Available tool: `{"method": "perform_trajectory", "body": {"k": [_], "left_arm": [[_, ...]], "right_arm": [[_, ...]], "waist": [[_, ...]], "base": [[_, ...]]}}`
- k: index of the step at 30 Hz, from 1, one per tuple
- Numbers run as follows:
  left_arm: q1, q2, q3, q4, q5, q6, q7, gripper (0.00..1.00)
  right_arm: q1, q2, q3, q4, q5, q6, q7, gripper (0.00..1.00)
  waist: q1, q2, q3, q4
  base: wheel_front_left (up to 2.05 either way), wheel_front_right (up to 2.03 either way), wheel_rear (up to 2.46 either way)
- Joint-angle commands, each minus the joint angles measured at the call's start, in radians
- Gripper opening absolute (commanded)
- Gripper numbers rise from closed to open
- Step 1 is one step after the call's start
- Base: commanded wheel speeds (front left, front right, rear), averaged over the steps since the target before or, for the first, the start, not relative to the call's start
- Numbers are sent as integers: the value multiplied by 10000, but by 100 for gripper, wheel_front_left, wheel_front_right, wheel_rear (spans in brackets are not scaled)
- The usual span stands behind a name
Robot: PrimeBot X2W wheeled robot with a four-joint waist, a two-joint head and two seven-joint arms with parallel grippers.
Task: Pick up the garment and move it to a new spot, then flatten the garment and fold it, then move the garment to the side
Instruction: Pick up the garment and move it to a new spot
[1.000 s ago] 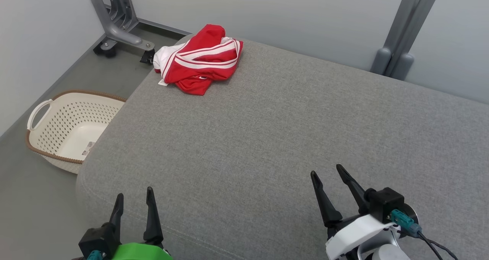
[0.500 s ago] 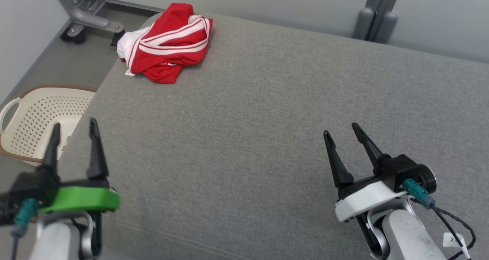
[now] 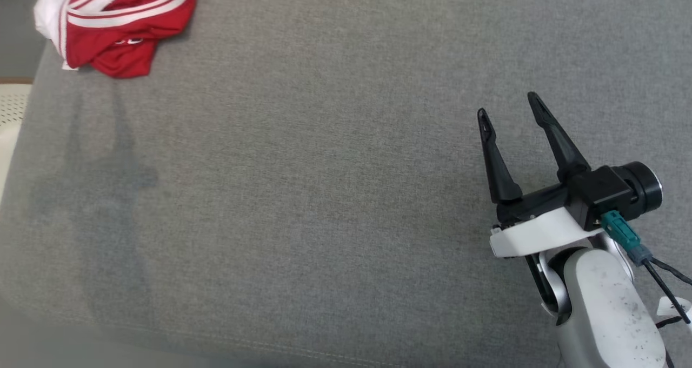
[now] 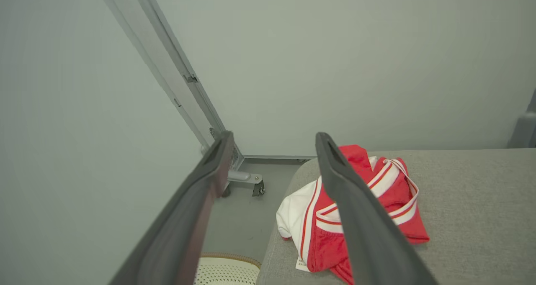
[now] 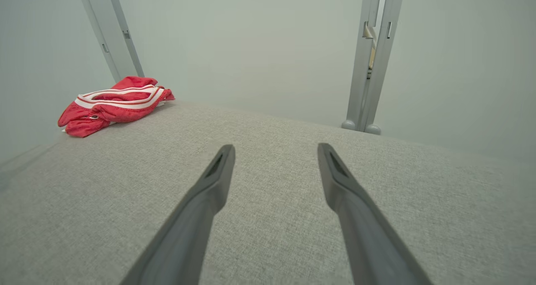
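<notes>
The garment is a crumpled red piece with white stripes and a white part, lying at the far left corner of the grey cushion. In the left wrist view the garment lies ahead and below my left gripper, whose two fingers stand wide apart with nothing between them. My right gripper hovers open over the cushion's right side, far from the garment, and holds nothing.
A cream perforated basket stands on the floor beside the cushion's left end. A grey metal frame leg with a caster stands behind it. Two grey posts rise at the wall behind the cushion.
The head camera has tilted down and shifted, so the garment now sits at the top left corner. The left gripper has left the head view. The right gripper has risen in that view.
</notes>
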State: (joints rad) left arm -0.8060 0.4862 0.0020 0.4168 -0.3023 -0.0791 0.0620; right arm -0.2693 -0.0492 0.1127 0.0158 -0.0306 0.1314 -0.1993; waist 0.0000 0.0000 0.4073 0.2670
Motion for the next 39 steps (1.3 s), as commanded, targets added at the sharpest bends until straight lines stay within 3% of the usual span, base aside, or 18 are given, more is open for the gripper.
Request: {"method": "perform_trajectory", "body": {"k": [1,9,21,22,24,39], "left_arm": [[-459,90,-186,426,-2,-119,297,100],[-1739,25,-911,2701,-382,-410,1640,100],[-2288,-206,-1504,4424,-826,-526,1224,100],[-2326,-193,-1563,4497,-810,-530,1114,59],[-2406,-104,-1623,4645,-820,-535,901,0],[-2648,1168,-3029,4659,-1239,-512,355,0]], "right_arm": [[-68,-24,-22,-284,-147,-16,78,100],[129,-38,-9,-1450,-398,-16,400,100],[240,-62,-59,-1963,-517,-16,528,100],[234,-62,-41,-1933,-495,-16,504,100],[204,-55,12,-1871,-439,-16,453,100],[149,-17,256,-542,403,-16,-265,100]], "waist": [[0,0,1764,-1196],[0,0,2738,-1500],[0,0,2984,-1503],[0,0,2926,-1506],[0,0,2768,-1525],[0,0,370,-2086]], "base": [[0,0,0],[0,0,0],[0,0,0],[0,0,0],[0,0,0],[0,0,0]]}}
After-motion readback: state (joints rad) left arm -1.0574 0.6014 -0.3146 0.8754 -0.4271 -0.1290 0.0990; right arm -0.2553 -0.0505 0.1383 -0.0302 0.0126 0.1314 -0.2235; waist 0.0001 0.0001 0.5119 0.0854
